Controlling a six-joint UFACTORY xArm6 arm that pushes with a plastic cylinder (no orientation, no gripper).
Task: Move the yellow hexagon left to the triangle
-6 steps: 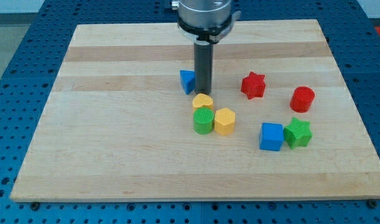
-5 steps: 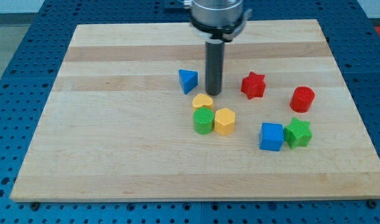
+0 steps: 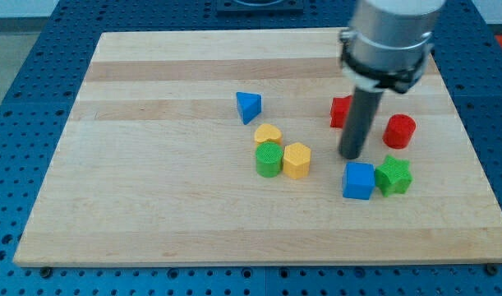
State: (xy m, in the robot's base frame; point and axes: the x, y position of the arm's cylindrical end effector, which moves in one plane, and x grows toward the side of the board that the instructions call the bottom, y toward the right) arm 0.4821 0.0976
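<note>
My tip [image 3: 351, 156] is a bare rod, holding nothing, just above the blue cube [image 3: 358, 181]. The yellow hexagon [image 3: 297, 160] sits beside the green cylinder [image 3: 269, 159], below the blue triangle [image 3: 248, 107] on the surface [image 3: 152, 164].

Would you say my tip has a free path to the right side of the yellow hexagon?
Probably yes: my tip sits right of the yellow hexagon with bare board between, and the blue cube lies just below that line.
</note>
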